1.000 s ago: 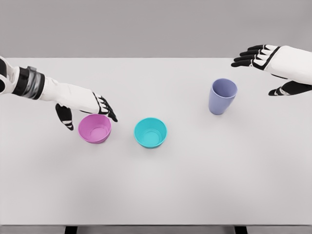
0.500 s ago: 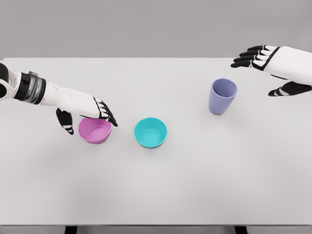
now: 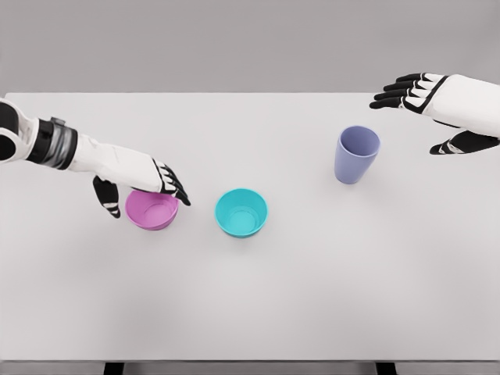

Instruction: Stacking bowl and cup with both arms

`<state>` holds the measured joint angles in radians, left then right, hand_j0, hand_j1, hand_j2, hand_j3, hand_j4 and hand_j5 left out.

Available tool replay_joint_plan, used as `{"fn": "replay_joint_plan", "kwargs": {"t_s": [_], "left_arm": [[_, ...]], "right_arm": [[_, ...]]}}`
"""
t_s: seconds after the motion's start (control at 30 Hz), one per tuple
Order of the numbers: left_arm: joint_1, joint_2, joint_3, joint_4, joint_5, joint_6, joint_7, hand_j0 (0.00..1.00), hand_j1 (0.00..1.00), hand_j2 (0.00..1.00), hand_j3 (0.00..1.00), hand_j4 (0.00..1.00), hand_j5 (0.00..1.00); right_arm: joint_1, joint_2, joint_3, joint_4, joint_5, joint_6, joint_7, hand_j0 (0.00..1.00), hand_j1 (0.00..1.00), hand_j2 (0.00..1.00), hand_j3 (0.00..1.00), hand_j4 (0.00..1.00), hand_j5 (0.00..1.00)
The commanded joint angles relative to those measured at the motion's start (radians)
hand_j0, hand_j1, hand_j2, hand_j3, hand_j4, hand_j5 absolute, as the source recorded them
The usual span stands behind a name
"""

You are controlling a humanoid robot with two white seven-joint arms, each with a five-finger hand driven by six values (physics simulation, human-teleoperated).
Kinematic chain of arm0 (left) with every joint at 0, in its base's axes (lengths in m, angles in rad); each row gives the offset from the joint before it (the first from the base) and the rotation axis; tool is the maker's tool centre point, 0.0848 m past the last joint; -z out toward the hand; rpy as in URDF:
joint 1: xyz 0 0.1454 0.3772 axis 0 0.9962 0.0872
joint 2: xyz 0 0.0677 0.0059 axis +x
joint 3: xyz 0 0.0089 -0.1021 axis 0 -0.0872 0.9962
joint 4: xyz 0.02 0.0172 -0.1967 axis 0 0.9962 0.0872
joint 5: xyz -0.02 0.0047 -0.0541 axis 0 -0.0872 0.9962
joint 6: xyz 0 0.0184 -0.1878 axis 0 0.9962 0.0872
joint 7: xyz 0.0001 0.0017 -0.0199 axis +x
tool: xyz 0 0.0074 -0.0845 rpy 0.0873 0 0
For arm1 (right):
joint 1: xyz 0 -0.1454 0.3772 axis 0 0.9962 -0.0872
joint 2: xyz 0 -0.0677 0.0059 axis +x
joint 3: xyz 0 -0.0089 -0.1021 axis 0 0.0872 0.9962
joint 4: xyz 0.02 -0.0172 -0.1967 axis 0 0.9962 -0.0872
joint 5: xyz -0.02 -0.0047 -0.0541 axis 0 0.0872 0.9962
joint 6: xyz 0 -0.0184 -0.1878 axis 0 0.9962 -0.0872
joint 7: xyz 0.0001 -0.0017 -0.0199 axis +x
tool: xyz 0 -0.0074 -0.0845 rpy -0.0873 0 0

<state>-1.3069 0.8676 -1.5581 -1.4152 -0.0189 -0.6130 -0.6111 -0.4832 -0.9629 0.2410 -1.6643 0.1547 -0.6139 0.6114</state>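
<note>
A pink bowl (image 3: 151, 212) sits upright on the white table (image 3: 258, 297), left of centre. My left hand (image 3: 141, 190) hovers over its far rim, fingers (image 3: 173, 186) spread above the right side and thumb (image 3: 107, 200) hanging down at the left; it holds nothing. A teal bowl (image 3: 241, 212) stands just right of the pink one. A lavender cup (image 3: 356, 154) stands upright further right and back. My right hand (image 3: 426, 105) is raised beyond and right of the cup, fingers extended, holding nothing.
Both arms reach in over the table from the sides. The table's far edge runs along the grey wall (image 3: 234, 39).
My left hand has lowered and slid slightly forward over the pink bowl, covering more of its far rim. The right hand, bowls and cup have not moved.
</note>
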Motion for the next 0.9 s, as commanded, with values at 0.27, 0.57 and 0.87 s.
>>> {"fn": "replay_joint_plan", "kwargs": {"t_s": [0.27,0.57,0.87], "left_arm": [[0.014,-0.005,0.001,0.010,0.004,0.002,0.000,1.00,1.00,1.00,1.00,1.00,1.00],[0.014,-0.027,0.012,0.019,0.005,0.002,0.000,1.00,1.00,1.00,1.00,1.00,1.00],[0.029,-0.035,0.012,0.027,-0.003,0.002,0.000,1.00,1.00,1.00,1.00,1.00,1.00]], "right_arm": [[0.002,0.001,0.003,0.000,-0.004,0.003,-0.001,1.00,1.00,1.00,1.00,1.00,1.00],[0.002,0.010,0.008,0.000,0.009,0.003,-0.001,1.00,1.00,1.00,1.00,1.00,1.00],[0.002,0.009,0.008,0.000,0.009,0.003,-0.001,1.00,1.00,1.00,1.00,1.00,1.00]]}}
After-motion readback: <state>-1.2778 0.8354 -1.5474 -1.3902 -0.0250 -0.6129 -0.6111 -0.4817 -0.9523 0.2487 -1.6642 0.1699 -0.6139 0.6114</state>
